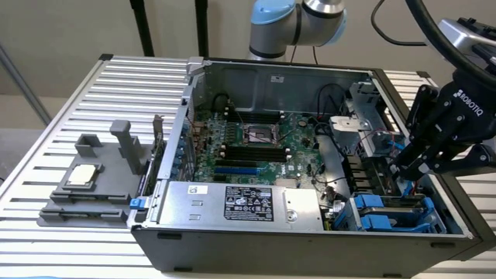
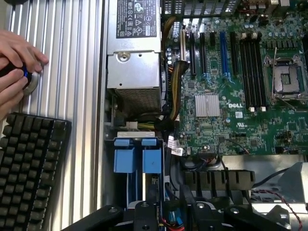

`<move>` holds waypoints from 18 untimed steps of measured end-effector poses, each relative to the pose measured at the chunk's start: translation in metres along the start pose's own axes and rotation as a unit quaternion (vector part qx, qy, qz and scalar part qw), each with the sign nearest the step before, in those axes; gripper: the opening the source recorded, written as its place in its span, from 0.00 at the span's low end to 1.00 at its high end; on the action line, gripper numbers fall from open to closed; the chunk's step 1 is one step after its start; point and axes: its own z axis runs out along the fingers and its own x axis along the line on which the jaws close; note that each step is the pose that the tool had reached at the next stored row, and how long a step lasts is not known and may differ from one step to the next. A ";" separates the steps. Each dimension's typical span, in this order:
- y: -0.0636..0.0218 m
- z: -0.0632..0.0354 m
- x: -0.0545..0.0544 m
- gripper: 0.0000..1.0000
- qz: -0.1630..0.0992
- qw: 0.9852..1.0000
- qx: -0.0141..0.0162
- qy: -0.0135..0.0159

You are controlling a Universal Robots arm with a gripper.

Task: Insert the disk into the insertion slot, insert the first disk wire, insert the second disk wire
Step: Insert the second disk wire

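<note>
Ribbed aluminium table [image 1: 69,110] carries an open desktop computer case [image 1: 310,247], its side off and the green motherboard [image 1: 259,148] exposed. At the near side of the case sits the silver labelled power-supply box [image 1: 240,203]. To the exterior view's right of it, in the near corner, is the insertion slot [image 1: 391,215], a grey drive cage with bright blue clips; in the wrist view those blue tabs [image 2: 137,159] stand side by side over it. Whether the disk sits in the cage cannot be told.

The black gripper [image 1: 410,168] hangs over the case's right side, just beyond the cage, its fingers pointing down among blue and red wires [image 1: 403,186]; they are partly open. A bundle of yellow and black cables [image 2: 175,91] runs between the supply box and the board.

Outside the case, at the exterior view's left, a grey fixture block [image 1: 89,186] holds a small silver chip [image 1: 81,174]. The wrist view shows a person's hand [image 2: 17,67] on a knob beside a black keyboard [image 2: 29,168].
</note>
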 end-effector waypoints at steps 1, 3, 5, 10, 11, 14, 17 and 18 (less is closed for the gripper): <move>-0.0001 0.0003 0.000 0.33 0.000 1.000 0.000 0.000; -0.0005 0.0013 -0.001 0.33 0.000 1.000 0.001 0.000; -0.0009 0.0024 -0.001 0.33 0.000 1.000 0.002 0.000; -0.0017 0.0052 -0.003 0.33 0.000 1.000 0.004 0.000; -0.0019 0.0058 -0.004 0.33 0.000 1.000 0.004 0.000; -0.0023 0.0071 -0.005 0.33 0.000 1.000 0.005 0.000; -0.0025 0.0080 -0.006 0.31 0.000 1.000 0.006 0.000; -0.0025 0.0082 -0.007 0.31 0.000 1.000 0.006 0.000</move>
